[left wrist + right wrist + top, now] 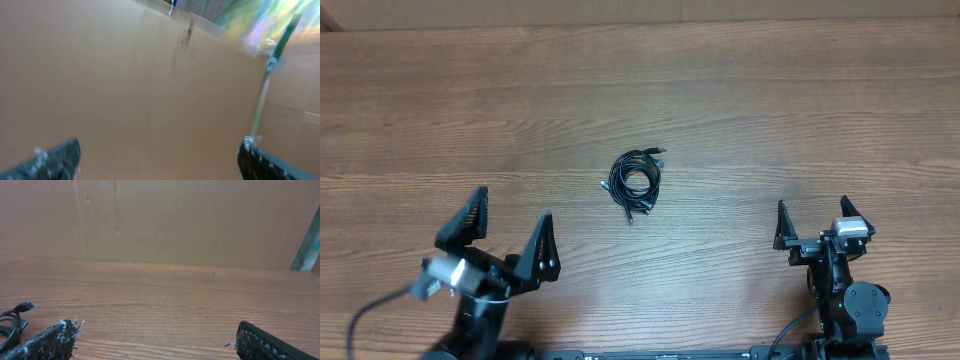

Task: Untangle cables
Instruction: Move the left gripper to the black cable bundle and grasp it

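The cables [638, 178] sit in one small coiled bundle mid worktop [770, 100], touched by nothing and well apart from both arms. At front left, the left hand [515, 203] has its fingers spread wide and is empty, angled up and to the right. Its wrist view is blurred, showing both fingertips. At front right, the right hand [812, 204] is also spread wide and empty, pointing straight away from its base. In the right wrist view the bundle's edge shows at far left, with a blue-tipped plug [30, 305] sticking out.

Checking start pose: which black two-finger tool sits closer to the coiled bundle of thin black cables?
The left black two-finger tool: overhead, its inner finger lies nearer the bundle of thin black cables than any finger of the right tool.
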